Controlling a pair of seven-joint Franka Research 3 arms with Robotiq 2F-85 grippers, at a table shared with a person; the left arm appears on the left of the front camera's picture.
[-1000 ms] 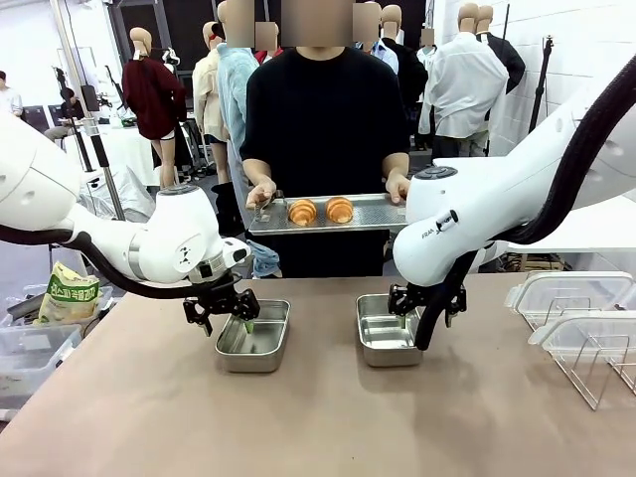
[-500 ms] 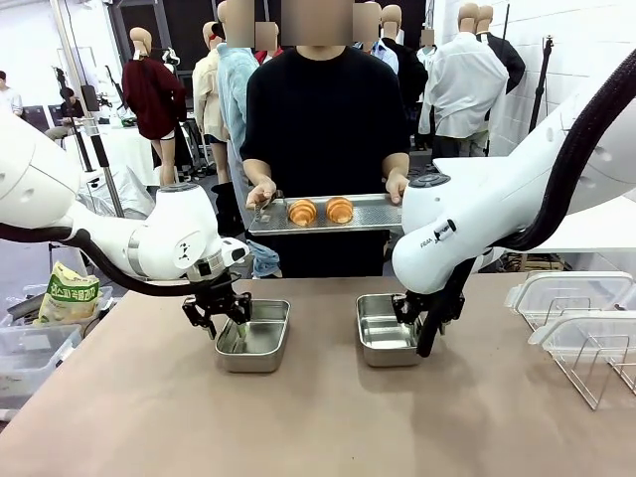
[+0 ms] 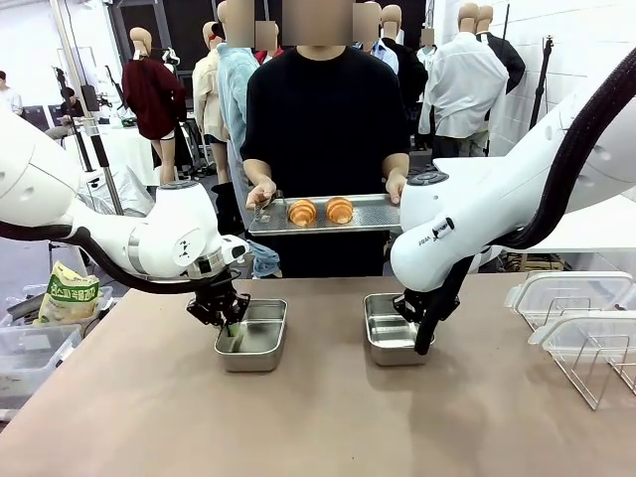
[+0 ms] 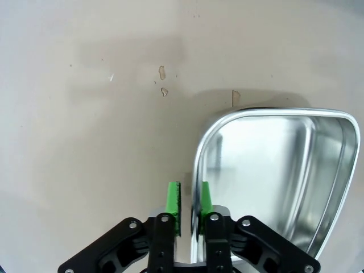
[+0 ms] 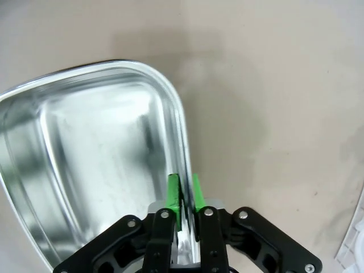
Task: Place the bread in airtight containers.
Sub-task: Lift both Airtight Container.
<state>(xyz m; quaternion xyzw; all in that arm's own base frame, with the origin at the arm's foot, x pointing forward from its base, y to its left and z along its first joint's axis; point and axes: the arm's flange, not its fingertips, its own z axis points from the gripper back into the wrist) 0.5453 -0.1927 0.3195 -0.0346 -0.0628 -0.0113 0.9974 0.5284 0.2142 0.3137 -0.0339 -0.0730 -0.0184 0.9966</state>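
Observation:
Two bread (image 3: 302,212) rolls lie on a flat metal tray (image 3: 368,214) that the person holds up at the far side. On the table stand two empty airtight containers. The left gripper (image 3: 229,320) is closing on the left rim of the left container (image 3: 256,340). In the left wrist view that rim runs between the green pads (image 4: 173,200) of the gripper (image 4: 189,200), with the container (image 4: 273,170) to the right. The right gripper (image 3: 421,320) is closing on the right rim of the right container (image 3: 388,330). The right wrist view shows the gripper (image 5: 184,194) closing on the container (image 5: 96,148) wall.
Clear plastic lids (image 3: 566,295) and a wire rack (image 3: 596,363) sit at the table's right edge. A green-and-yellow snack bag (image 3: 68,293) and a clear bin (image 3: 30,350) lie off the left side. Bare brown tabletop (image 3: 318,417) spreads in front.
Both grippers have gone from open to nearly shut on the container rims. The right container has slid slightly to the right, and the left one has barely shifted.

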